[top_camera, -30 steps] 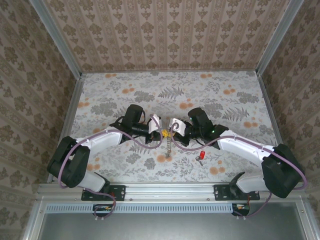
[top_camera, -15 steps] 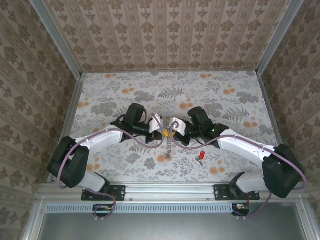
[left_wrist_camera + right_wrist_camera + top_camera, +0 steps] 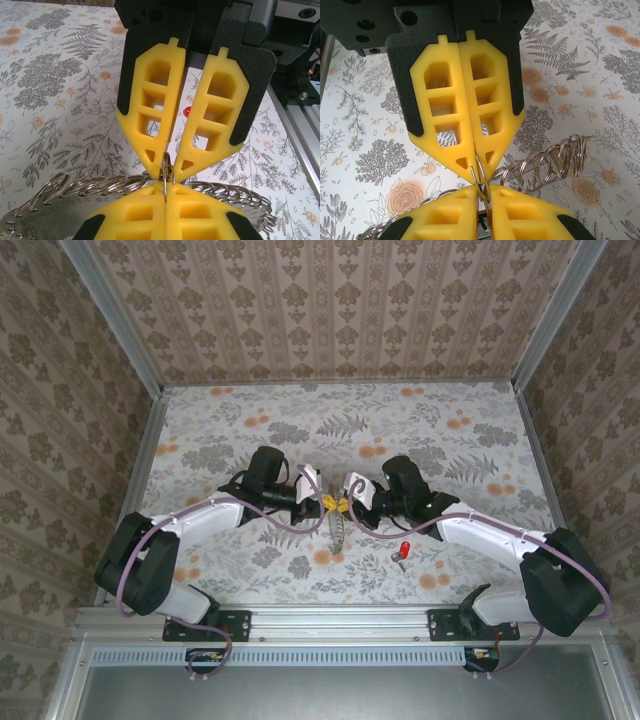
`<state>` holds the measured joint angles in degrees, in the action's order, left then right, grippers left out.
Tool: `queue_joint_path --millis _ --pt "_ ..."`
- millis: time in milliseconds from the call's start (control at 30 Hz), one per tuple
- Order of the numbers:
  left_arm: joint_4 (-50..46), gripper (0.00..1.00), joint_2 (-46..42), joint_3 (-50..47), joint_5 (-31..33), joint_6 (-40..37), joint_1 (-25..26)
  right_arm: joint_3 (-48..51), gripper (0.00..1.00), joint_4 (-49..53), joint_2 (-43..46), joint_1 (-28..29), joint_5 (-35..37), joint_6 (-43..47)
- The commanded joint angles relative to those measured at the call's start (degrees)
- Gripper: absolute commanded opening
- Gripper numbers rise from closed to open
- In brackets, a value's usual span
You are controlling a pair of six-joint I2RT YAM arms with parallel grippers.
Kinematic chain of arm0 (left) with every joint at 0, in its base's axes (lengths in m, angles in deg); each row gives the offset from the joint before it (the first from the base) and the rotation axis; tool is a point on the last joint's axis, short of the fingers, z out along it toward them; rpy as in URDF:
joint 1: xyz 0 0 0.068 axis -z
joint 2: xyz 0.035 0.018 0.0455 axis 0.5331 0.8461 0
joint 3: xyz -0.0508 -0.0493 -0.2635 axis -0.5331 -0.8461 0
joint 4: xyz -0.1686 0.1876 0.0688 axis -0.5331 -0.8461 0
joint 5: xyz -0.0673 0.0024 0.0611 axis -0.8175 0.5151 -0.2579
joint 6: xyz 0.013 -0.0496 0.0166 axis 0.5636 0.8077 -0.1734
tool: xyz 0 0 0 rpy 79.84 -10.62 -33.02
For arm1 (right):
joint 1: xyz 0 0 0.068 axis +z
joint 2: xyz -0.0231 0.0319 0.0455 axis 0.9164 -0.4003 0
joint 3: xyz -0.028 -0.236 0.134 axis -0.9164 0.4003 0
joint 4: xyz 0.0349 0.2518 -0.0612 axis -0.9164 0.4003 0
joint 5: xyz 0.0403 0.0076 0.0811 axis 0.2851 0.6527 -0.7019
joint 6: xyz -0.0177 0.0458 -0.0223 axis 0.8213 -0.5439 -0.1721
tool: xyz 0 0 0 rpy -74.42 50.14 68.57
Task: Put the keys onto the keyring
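Silvery wire, coiled into a string of overlapping split loops: the keyring [image 3: 100,186] is stretching sideways just behind the point where the 2 pincers are meeting, glinting over the matt, floral-printed table [image 3: 420,430]. Yellow plastic fingers with cut-out windows, tapering to blunt tips, are facing each other tip to tip.

Left pincer [image 3: 165,190]: fingers are pressing flat together and nipping 1 loop of the keyring in their seam.

Right pincer [image 3: 171,167]: fingers are standing a thin slit apart with loop wire running through the slit. Whether they are biting on it, I cannot tell.

From above, the rest of the keyring is trailing from that point toward the near edge. The red-headed key [image 3: 403,551] is lying on the table beside the right arm, well apart from both pincers.

Against 1 second ago: the pincers are sitting almost where they were. The key is lying where it was.
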<state>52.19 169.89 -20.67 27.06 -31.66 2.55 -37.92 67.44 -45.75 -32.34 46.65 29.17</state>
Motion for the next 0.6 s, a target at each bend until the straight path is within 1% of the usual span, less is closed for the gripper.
queue_joint_path --millis 0,67,100,167,267,300,433,567 --pt "4.3 0.0 -1.61 -0.15 -5.01 1.54 -0.22 1.16 0.15 -2.62 0.31 -0.62 -2.7 -2.16" --pt "4.83 0.0 -1.56 -0.23 -5.11 1.77 -0.22 1.18 0.13 -3.03 0.16 -0.69 -2.98 -2.57" --pt "4.88 0.0 -1.45 -0.27 -5.06 1.87 -0.21 1.08 0.09 -3.05 0.16 -0.72 -3.04 -2.67" --pt "4.43 0.0 -1.36 -0.18 -4.42 1.72 -0.22 0.83 0.05 -2.84 0.16 -0.75 -2.77 -2.85" --pt "1.97 0.01 -1.18 0.2 -2.03 0.48 -0.07 -0.71 0.02 -0.07 0.07 -0.67 -2.2 -1.79" --pt "0.61 0.03 -1.24 0.47 -1.01 -0.12 -0.05 -1.46 0.0 1.47 -0.13 -0.67 -1.89 -1.27" --pt "-3.17 0.09 -1.64 1.25 2.33 -2.57 0.47 -3.84 0.0 5.95 -0.69 -0.09 0.48 0.82" --pt "-4.46 0.12 -1.88 1.93 3.9 -3.37 0.98 -6.92 0.0 11.97 -1.92 1.07 2.98 3.77"
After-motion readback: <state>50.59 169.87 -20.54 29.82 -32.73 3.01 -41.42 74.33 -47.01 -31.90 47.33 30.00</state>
